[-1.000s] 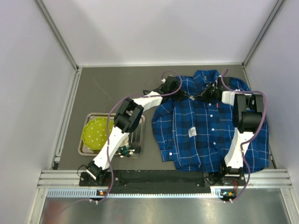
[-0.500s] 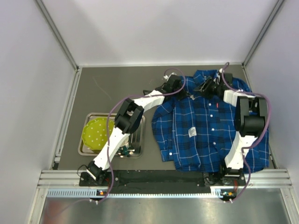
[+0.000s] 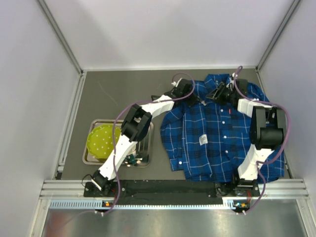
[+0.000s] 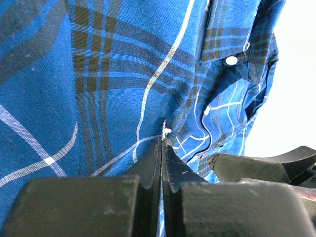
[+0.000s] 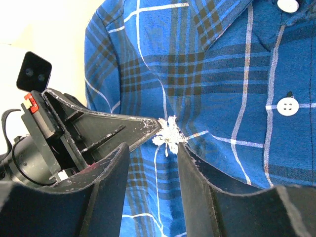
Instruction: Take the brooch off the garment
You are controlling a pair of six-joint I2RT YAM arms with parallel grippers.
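Observation:
The blue plaid shirt (image 3: 217, 143) lies flat at the right of the table. The brooch (image 5: 168, 134), a tiny white-silvery flower cluster, sits on the cloth below the collar; it shows edge-on in the left wrist view (image 4: 167, 131). My left gripper (image 4: 162, 141) is shut, pinching the brooch itself by its edge; its tip (image 5: 157, 127) touches the brooch's left edge. My right gripper (image 5: 154, 148) is open just above the shirt, and the brooch lies at the tip of its right finger (image 5: 183, 148). In the top view both grippers (image 3: 200, 102) (image 3: 212, 96) meet near the collar, with the brooch showing between them.
A metal tray (image 3: 91, 160) with a yellow-green dotted disc (image 3: 101, 140) stands left of the shirt. A white cloth tag (image 3: 203, 140) and a small red mark (image 3: 229, 111) sit on the shirt front. White buttons (image 5: 287, 106) run down the placket. Walls enclose the table.
My right gripper has risen, turned a little and opened partway. The left gripper has stayed where it was on the cloth.

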